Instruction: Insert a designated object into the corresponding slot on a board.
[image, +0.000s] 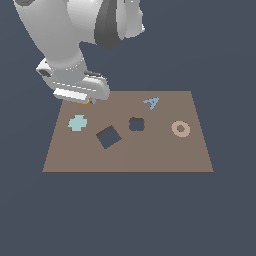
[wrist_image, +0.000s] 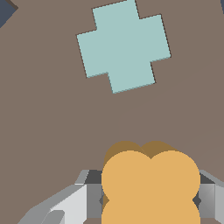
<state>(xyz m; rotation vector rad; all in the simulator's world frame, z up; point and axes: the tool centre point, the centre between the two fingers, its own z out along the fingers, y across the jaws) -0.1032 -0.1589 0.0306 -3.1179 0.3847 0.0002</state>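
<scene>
The orange lobed block (wrist_image: 150, 183) sits between my gripper's (wrist_image: 150, 199) fingers (wrist_image: 94, 197), which press against its two sides. In the exterior view my gripper (image: 86, 103) is low over the far corner of the brown board (image: 150, 157) on the exterior view's left, and only a sliver of the orange block (image: 86, 103) shows beneath the hand. Whether the block rests on the board or is lifted cannot be told. The scalloped slot (image: 136, 124) lies near the board's middle, well off toward the exterior view's right of the gripper.
A pale teal cross (image: 77, 122) (wrist_image: 124, 46) lies on the board close to the gripper. A larger tilted-square cutout (image: 108, 137) is beside the slot. A blue A-shaped piece (image: 152, 102) and a tan ring (image: 180, 128) lie further toward the exterior view's right.
</scene>
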